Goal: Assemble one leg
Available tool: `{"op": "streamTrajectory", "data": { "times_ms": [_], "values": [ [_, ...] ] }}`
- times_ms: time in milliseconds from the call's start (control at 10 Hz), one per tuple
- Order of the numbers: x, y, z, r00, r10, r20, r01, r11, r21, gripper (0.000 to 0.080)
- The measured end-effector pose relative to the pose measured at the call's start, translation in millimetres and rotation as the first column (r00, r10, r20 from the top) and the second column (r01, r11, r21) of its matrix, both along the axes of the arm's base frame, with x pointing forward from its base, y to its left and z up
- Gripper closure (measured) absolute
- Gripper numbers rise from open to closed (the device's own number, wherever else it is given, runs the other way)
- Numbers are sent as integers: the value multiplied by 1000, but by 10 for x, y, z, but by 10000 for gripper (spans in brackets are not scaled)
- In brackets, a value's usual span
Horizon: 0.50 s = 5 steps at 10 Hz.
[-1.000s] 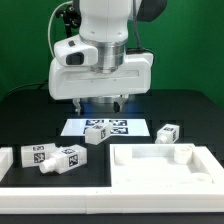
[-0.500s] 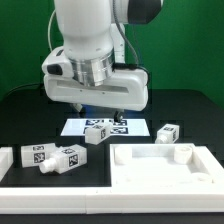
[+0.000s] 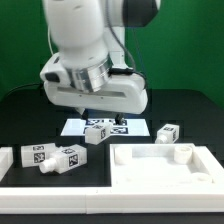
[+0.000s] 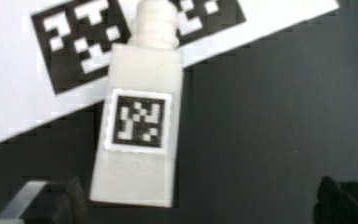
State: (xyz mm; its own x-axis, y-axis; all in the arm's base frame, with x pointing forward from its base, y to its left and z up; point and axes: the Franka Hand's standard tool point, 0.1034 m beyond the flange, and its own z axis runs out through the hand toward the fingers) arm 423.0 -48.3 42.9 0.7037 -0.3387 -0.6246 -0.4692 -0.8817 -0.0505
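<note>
A white leg (image 3: pixel 97 133) with a black-and-white tag lies on the marker board (image 3: pixel 125 127) at the middle of the table. In the wrist view this leg (image 4: pixel 140 120) lies lengthwise with its round stub end away from the fingers, offset toward one finger. My gripper (image 3: pixel 100 114) hovers just above it, open and empty. Its two dark fingertips (image 4: pixel 43 205) show on either side at the edge of the wrist view, apart from the leg. Another leg (image 3: pixel 168 132) lies to the exterior view's right. Two more legs (image 3: pixel 62 158) lie at the left.
The large flat white table-top piece (image 3: pixel 130 172) with a raised rim lies at the front right. A white block (image 3: pixel 5 162) sits at the left edge. The marker board's tags (image 4: pixel 78 40) show behind the leg in the wrist view.
The arm has turned its wrist and come down a little over the marker board. The parts on the table have not moved.
</note>
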Motion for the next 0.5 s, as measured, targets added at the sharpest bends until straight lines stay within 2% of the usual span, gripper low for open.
{"op": "streamTrajectory", "data": {
  "times_ms": [100, 400, 500],
  "values": [
    [-7, -58, -53, 995, -13, -102, 19, 998, 52, 151],
    [-31, -26, -187, 949, 17, -316, 35, 987, 159, 151],
    [41, -38, -245, 956, 16, -294, 30, 988, 150, 151]
  ]
}}
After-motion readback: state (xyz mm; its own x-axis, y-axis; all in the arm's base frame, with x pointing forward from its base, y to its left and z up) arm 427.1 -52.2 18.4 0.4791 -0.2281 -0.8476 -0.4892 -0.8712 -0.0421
